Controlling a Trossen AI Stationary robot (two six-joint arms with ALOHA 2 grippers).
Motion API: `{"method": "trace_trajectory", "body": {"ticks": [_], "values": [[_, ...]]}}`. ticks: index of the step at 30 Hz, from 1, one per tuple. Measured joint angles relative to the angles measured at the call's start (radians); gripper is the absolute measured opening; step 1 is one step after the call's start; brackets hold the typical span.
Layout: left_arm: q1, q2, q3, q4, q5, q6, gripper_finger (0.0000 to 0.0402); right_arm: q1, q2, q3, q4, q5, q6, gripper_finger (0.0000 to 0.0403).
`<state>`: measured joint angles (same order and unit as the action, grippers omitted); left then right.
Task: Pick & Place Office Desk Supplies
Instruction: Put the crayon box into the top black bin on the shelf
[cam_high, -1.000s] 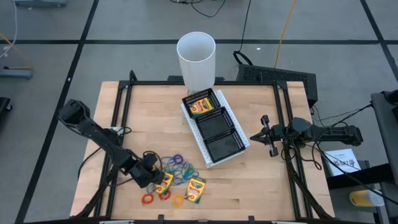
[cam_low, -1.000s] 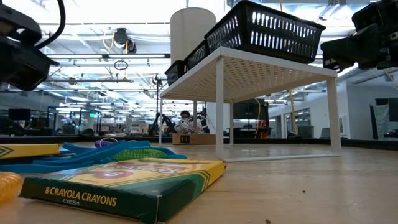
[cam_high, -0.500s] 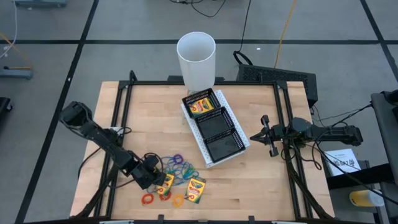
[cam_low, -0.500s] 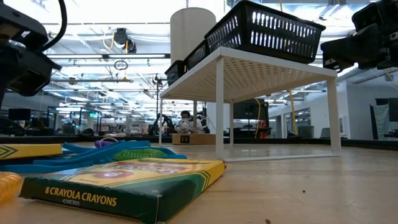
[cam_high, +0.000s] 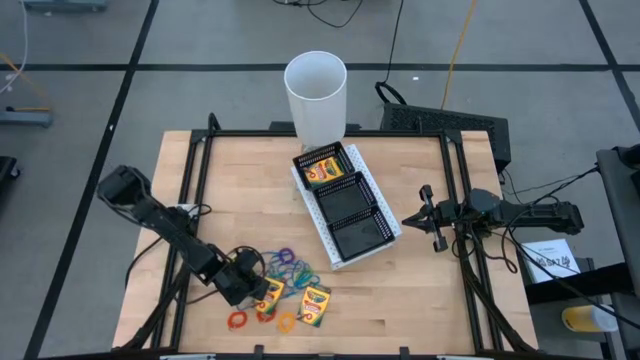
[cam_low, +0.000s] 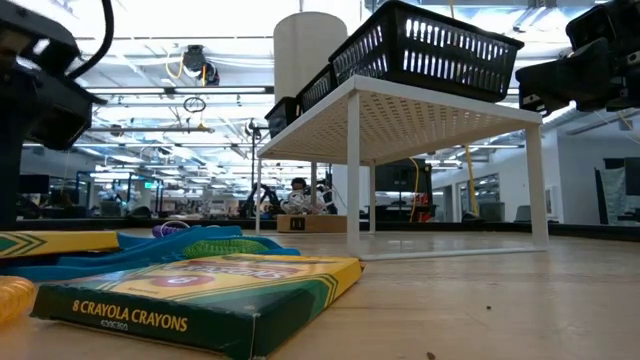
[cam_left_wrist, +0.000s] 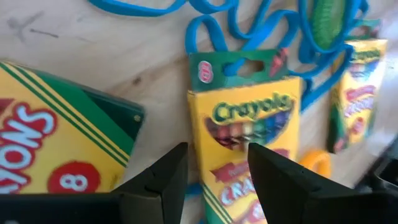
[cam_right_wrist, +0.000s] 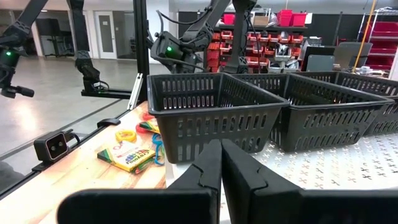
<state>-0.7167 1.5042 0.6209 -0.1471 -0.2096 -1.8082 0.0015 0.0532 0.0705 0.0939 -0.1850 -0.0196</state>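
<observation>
Left pincer (cam_left_wrist: 214, 168), open, is above our yellow-and-green cardboard crayon box (cam_left_wrist: 249, 134); blue rubber-band loops (cam_left_wrist: 217, 28) beside it could snag. Right pincer (cam_right_wrist: 221, 165) waits closed.

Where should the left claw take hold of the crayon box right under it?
Across its narrow width, from straight above. The crayon box lies flat on the table, its long sides running in line with the open left claw, and both long edges look free. A neighbouring crayon box lies close on one side, so come down centred.
</observation>
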Motion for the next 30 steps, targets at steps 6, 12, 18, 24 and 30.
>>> {"method": "trace_trajectory", "body": {"ticks": [6,12,18,24,30], "values": [[-0.006,0.056,0.002,0.036,0.007,-0.009,0.0175,0.0,0.0,0.0,0.0,0.0,0.0,0.0],[-0.007,0.061,0.002,0.049,-0.011,0.007,0.0175,0.0,0.0,0.0,0.0,0.0,0.0,0.0],[-0.007,0.063,0.002,0.057,-0.006,0.014,0.013,0.0,0.0,0.0,0.0,0.0,0.0,0.0],[-0.007,0.058,0.002,0.063,-0.002,0.007,0.0059,0.0,0.0,0.0,0.0,0.0,0.0,0.0],[-0.004,0.01,0.0,0.05,-0.004,0.024,0.0035,0.0,0.0,0.0,0.0,0.0,0.0,0.0]]}}
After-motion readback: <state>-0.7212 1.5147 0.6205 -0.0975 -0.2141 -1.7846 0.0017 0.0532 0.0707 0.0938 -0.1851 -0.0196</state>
